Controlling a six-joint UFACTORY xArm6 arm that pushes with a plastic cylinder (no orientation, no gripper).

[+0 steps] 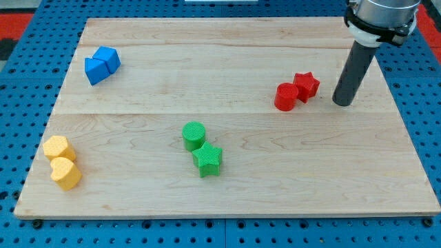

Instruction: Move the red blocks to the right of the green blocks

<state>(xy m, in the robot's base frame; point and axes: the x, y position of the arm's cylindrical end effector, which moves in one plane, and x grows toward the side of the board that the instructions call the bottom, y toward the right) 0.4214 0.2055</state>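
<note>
Pale wooden board (227, 69), three planks with fine grain, is lying on a blue perforated base (27, 83); a red perforated patch (14, 17) is showing at the view's top left corner. Landmark: the red cylinder (286, 96), matte and ribbed, is sitting toward the view's upper right of the board, touching the red star (306, 85) just to its upper right. My tip (342, 102), the end of a smooth dark rod with no fingers to open or close, is resting near the cylinder on its right, just beyond the star and apart from it. The green cylinder (194, 135) and green star (208, 160), touching, are lying well to the cylinder's lower left. Two blue blocks (102, 65), angular, are sitting far to its left; two yellow blocks (62, 162), a hexagon and a heart, are sitting far to its lower left.
</note>
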